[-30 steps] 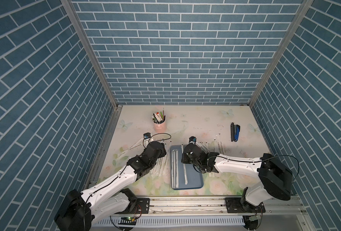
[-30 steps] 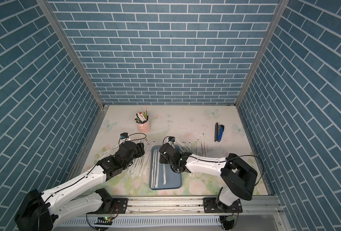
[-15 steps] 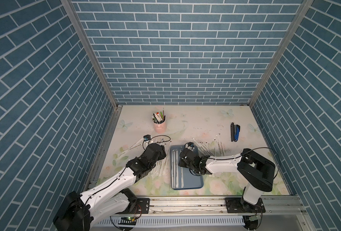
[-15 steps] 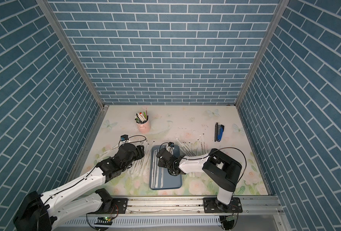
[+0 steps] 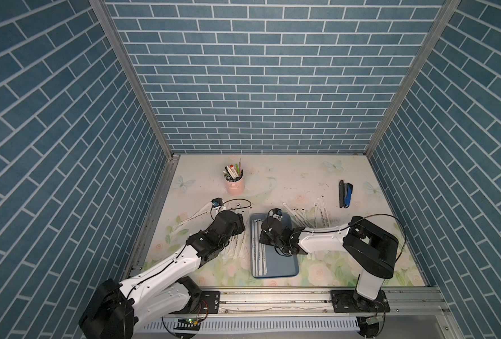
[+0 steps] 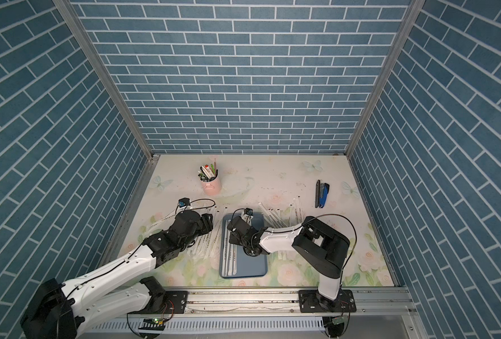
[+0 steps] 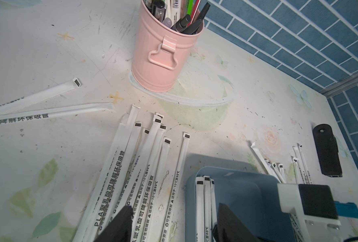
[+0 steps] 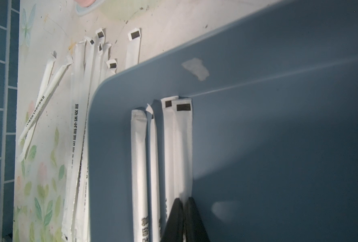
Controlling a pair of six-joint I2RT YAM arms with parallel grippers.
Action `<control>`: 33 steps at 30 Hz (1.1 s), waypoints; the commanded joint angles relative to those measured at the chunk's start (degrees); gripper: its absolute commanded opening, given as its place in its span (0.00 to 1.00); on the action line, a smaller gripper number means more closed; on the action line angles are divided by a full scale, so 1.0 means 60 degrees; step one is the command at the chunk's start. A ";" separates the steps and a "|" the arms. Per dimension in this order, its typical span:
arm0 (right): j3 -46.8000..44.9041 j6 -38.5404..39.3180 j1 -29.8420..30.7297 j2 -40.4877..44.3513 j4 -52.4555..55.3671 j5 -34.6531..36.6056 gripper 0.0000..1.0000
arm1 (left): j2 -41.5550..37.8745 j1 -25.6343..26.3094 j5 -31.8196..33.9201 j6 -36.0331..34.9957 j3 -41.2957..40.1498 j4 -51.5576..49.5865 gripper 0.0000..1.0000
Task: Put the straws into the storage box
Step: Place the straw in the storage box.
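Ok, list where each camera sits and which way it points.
Top views: high above the base rail, looking down toward the back wall; left arm and right arm show in full.
Left wrist: on the left arm, low, facing loose straws and the pink cup; open jaws show.
Right wrist: close above the storage box; jaws nearly together on a boxed straw.
Shared: every view shows the box.

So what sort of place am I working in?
Likely a robot test cell staged as a desk: brick-print walls, a mounting rail, and a floral tabletop with a pen cup and stapler.
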State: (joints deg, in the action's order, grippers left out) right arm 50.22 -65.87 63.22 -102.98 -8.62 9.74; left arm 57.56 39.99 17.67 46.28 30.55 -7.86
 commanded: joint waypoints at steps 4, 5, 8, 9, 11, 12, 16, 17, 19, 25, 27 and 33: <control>0.0188 -0.0235 -0.0005 0.0001 0.0299 -0.0027 0.16 | -0.0026 -0.0054 -0.0001 -0.0089 -0.0052 0.0057 0.67; 0.0185 -0.0236 -0.0006 0.0042 0.0320 -0.0012 0.17 | -0.0030 -0.0056 -0.0001 -0.0103 -0.0052 0.0063 0.67; 0.0175 -0.0220 -0.0005 0.0187 0.0396 0.0003 0.19 | -0.0022 -0.0058 -0.0014 -0.0118 -0.0037 0.0064 0.67; 0.0160 -0.0223 -0.0008 0.0246 0.0419 0.0001 0.20 | -0.0008 -0.0058 -0.0023 -0.0125 -0.0037 0.0075 0.67; 0.0144 -0.0224 -0.0005 0.0395 0.0465 -0.0040 0.20 | 0.0017 -0.0051 -0.0059 -0.0138 -0.0015 0.0107 0.67; 0.0152 -0.0208 -0.0005 0.0468 0.0510 -0.0046 0.20 | 0.0034 -0.0058 -0.0073 -0.0153 -0.0008 0.0110 0.67; 0.0103 -0.0021 -0.0008 0.0976 0.0891 0.0143 0.21 | 0.0009 -0.0058 -0.0154 -0.0313 0.0030 0.0232 0.66; 0.0101 0.0141 -0.0019 0.1127 0.1054 0.0238 0.21 | -0.0013 -0.0057 -0.0187 -0.0360 0.0022 0.0287 0.66; 0.0097 0.0494 -0.0085 0.1492 0.1487 0.0413 0.22 | -0.0081 -0.0051 -0.0246 -0.0498 0.0043 0.0399 0.66; -0.0514 0.2993 -0.1506 0.3458 0.3198 0.0607 0.21 | -0.0101 0.0408 0.0423 -0.1268 0.0354 0.0241 0.70; -0.0706 0.4171 -0.2513 0.4052 0.3867 0.0330 0.21 | 0.0099 0.0560 0.0601 -0.1476 0.0497 0.0244 0.72; -0.1081 0.6430 -0.5833 0.4899 0.5061 0.0416 0.20 | 0.0594 0.0879 0.0629 -0.1478 0.0610 0.1032 0.78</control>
State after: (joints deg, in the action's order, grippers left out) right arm 46.02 -38.15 34.46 -74.61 14.17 11.66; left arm 59.94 44.73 20.47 38.70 33.12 -4.12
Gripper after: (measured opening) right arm 0.204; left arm 0.775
